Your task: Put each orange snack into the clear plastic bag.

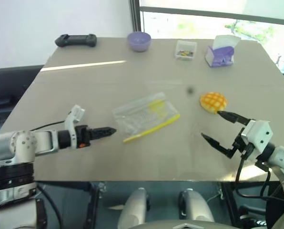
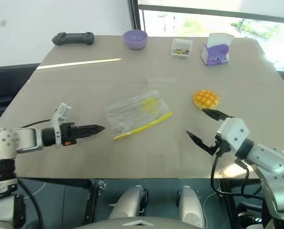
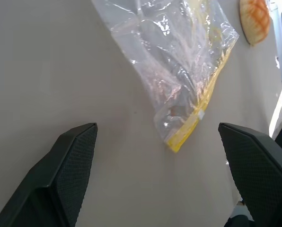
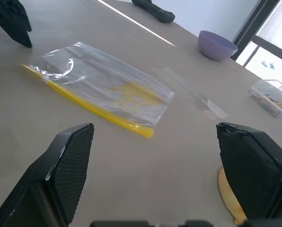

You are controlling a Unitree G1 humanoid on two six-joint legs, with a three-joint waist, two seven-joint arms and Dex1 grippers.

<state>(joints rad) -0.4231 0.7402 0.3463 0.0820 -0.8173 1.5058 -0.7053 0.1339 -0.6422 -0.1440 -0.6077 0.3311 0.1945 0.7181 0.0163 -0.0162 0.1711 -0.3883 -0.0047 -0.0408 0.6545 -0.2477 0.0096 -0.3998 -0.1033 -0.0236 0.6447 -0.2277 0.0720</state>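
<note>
The desk (image 1: 85,90) carries everything, and near its middle lies the clear plastic bag (image 1: 143,116), flat, with its yellow seal strip along the edge nearer the robot. It looks thin, limp and slippery, so it would probably slide or crumple if pushed; the likeliest hold is a pinch on one layer at the sealed edge, to lift the mouth open. To the bag's right, well apart from it, sits the orange snack (image 1: 213,102), domed side up. It appears light and soft, apt to dent, so a gentle grip across its sides would suit it. The left hand (image 1: 111,130) is spread wide with nothing in it, its tips just beside the bag's left corner. The right hand (image 1: 220,126) is likewise released and empty, one fingertip close to the snack's near edge.
</note>
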